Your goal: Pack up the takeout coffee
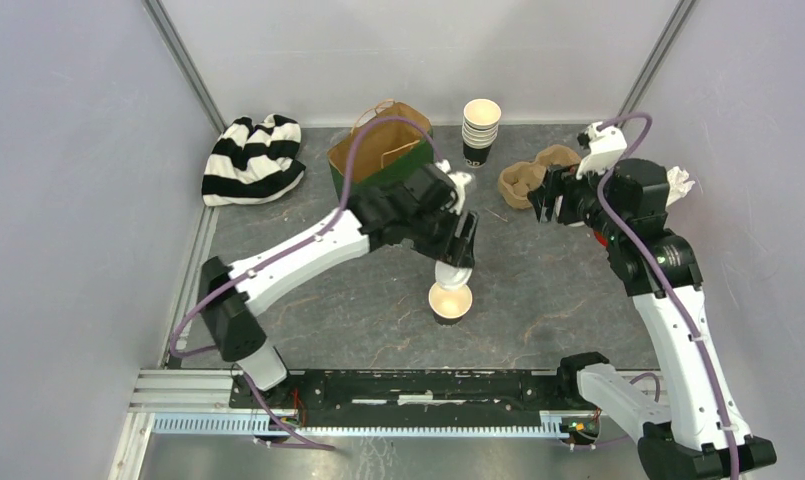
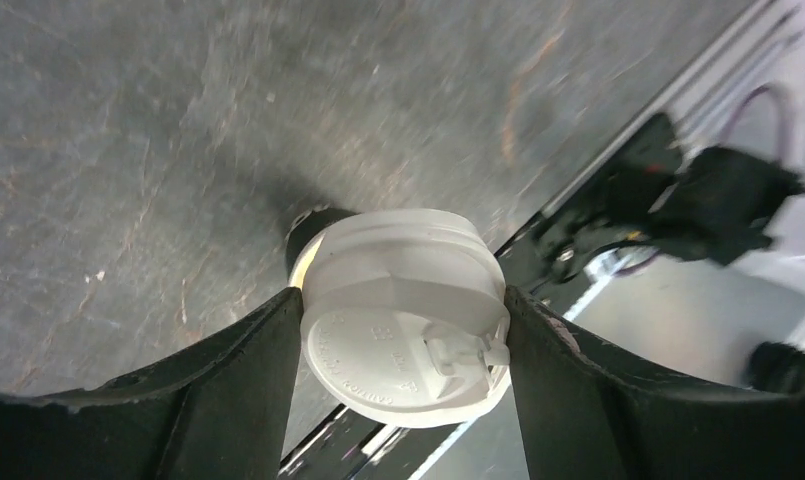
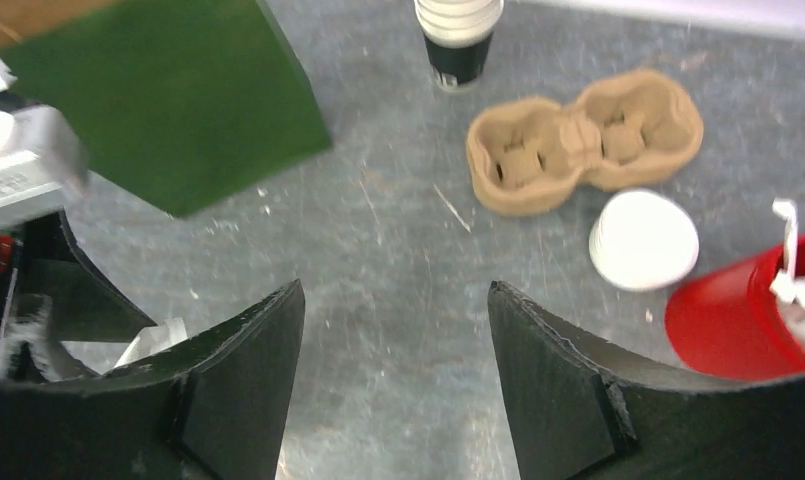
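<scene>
**Lid poised over open cup**

On our desk [image 1: 538, 300] the green bag [image 1: 378, 155] stands far, left of centre, and the pulp carrier [image 3: 583, 140] lies far right. Near centre sits the open cup [image 1: 450, 302], probably light, thin paper that crushes easily, so we would grip it low. Left jaws grasp its white lid [image 2: 403, 315] by the rim, just above. Right jaws are released and empty. Raised lettering on the lid seems to begin CAUTION.

You've got the lid [image 2: 403, 315] just above the cup [image 1: 450, 303]; bag [image 1: 380, 150] behind them, cup stack [image 1: 481, 130] then carrier [image 1: 533, 172] to its right.
</scene>
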Robot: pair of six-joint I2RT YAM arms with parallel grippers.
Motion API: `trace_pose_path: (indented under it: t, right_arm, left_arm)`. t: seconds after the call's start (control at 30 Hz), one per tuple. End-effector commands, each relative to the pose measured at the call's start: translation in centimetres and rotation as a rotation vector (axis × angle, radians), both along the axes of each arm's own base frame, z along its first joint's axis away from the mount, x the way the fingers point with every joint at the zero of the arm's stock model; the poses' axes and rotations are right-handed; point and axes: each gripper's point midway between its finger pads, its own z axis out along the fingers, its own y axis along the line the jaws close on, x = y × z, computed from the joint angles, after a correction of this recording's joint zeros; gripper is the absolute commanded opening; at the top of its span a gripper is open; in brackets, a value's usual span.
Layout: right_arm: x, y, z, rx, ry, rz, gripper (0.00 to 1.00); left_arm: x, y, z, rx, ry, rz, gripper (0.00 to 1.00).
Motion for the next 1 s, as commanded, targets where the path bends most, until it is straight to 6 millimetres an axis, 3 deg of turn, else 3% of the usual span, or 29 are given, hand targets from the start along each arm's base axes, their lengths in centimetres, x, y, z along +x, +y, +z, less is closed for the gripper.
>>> trace_pose_path:
  t: [0.0, 0.1, 0.4, 0.97]
  right_arm:
    - [-1.0, -0.9, -3.7, -0.046, 0.082, -0.029, 0.74]
    - [-1.2, -0.5, -4.4, -0.029, 0.092, -0.010, 0.74]
    - [-1.3, 0.0, -4.9, -0.019, 0.093, 0.017, 0.74]
    - [-1.3, 0.4, -5.5, -0.004, 0.096, 0.032, 0.75]
  left_arm:
    - [-1.0, 0.4, -2.3, 0.192, -0.072, -0.082, 0.74]
    - [-1.6, 0.0, -4.2, 0.288, -0.071, -0.115, 0.73]
    - [-2.2, -0.8, -6.8, 0.412, -0.109, -0.148, 0.73]
    - [-1.9, -0.8, -8.6, 0.476, -0.125, -0.165, 0.81]
